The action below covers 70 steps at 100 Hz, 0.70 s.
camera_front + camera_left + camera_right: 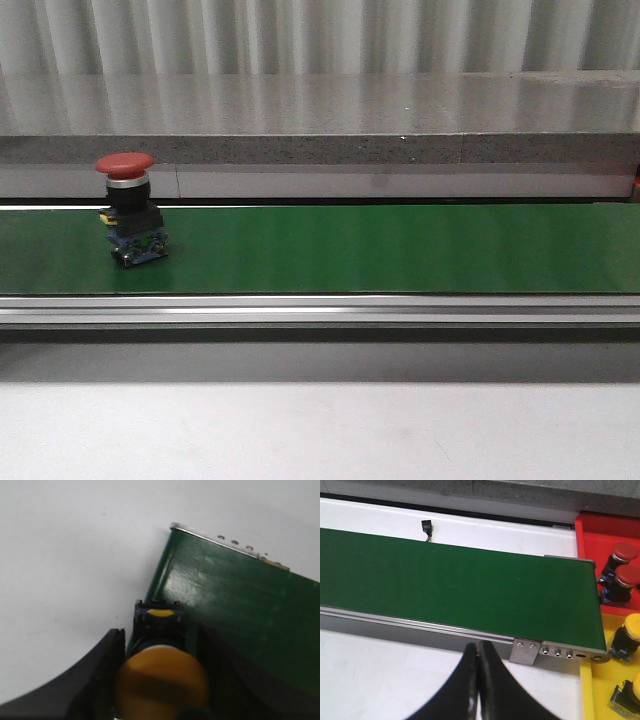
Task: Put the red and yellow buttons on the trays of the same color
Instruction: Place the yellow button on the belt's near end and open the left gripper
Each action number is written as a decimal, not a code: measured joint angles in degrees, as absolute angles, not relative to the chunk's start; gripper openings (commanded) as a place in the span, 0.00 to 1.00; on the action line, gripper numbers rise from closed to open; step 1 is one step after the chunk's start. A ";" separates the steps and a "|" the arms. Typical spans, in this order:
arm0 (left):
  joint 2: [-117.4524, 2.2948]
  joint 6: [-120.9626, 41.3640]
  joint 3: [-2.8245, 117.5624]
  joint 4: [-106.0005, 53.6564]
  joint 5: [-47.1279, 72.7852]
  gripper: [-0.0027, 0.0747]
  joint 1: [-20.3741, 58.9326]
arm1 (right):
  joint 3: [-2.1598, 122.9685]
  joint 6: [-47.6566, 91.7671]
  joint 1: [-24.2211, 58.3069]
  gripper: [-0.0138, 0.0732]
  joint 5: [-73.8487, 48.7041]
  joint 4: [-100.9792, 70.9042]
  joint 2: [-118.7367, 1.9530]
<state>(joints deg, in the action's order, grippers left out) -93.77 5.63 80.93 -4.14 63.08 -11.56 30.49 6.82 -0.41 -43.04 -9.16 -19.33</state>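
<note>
A red button [125,205] stands upright on the green belt [400,250] at the far left of the front view; neither gripper shows there. In the left wrist view my left gripper [161,680] is shut on a yellow button [161,677], its fingers [100,685] pressing the cap's sides, over the edge of the belt's end [240,610]. My right gripper [479,650] is shut on nothing, just in front of the belt's rail. Beyond the belt's right end sit the red tray [590,530] and the yellow tray [592,690].
Two red buttons [625,552] [626,577] stand in the red tray, and two yellow ones [631,637] [632,692] in the yellow tray. A metal rail [320,310] runs along the belt's front. A grey ledge [320,150] rises behind it.
</note>
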 measured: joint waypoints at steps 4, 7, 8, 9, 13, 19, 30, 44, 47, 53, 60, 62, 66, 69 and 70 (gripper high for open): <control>-93.05 5.61 79.83 -4.42 62.43 0.28 -10.82 | 30.49 6.82 -0.41 0.09 -43.04 -9.16 -19.33; -92.77 5.49 79.01 -4.42 62.14 0.28 -10.34 | 30.49 6.82 -0.41 0.09 -43.04 -9.16 -19.33; -92.77 5.39 78.87 -4.51 62.01 0.28 -10.23 | 30.49 6.82 -0.41 0.09 -43.04 -9.16 -19.33; -92.77 5.41 78.74 -4.51 61.89 0.28 -10.02 | 30.49 6.82 -0.41 0.09 -43.04 -9.16 -19.33; -92.67 5.25 78.02 -4.51 61.61 0.28 -9.55 | 30.49 6.82 -0.41 0.09 -43.04 -9.16 -19.33; -92.67 5.27 76.98 -4.78 61.58 0.28 -8.86 | 30.49 6.82 -0.41 0.09 -42.94 -9.16 -19.33; -93.10 5.27 75.84 -5.37 61.27 0.28 -8.27 | 30.49 6.82 -0.41 0.09 -42.94 -9.16 -19.33; -94.90 5.27 75.60 -5.82 61.01 0.28 -8.15 | 30.49 6.82 -0.41 0.09 -42.83 -9.16 -19.33; -95.34 5.27 75.60 -5.82 61.01 0.29 -8.15 | 30.49 6.82 -0.41 0.09 -42.83 -9.16 -19.33; -96.21 5.13 75.60 -5.82 61.13 0.33 -8.15 | 30.49 6.82 -0.41 0.09 -42.83 -9.16 -19.33; -96.55 4.60 75.56 -6.12 61.13 0.45 -8.15 | 30.49 6.82 -0.41 0.09 -42.83 -9.16 -19.33; -96.55 4.30 75.56 -6.37 61.13 0.50 -8.15 | 30.49 6.82 -0.41 0.09 -42.83 -9.16 -19.33; -96.55 4.03 75.56 -6.64 61.13 0.59 -8.15 | 30.49 6.82 -0.41 0.09 -42.72 -9.16 -19.33; -96.55 3.74 75.56 -6.91 61.13 0.67 -8.15 | 30.49 6.82 -0.41 0.09 -42.72 -9.16 -19.33; -96.55 3.73 75.56 -7.06 61.13 0.69 -8.15 | 30.49 6.82 -0.41 0.09 -42.72 -9.16 -19.33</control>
<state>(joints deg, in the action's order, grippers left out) -96.55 3.73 75.56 -7.06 61.13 -8.15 30.49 6.82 -0.41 -42.72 -9.16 -19.33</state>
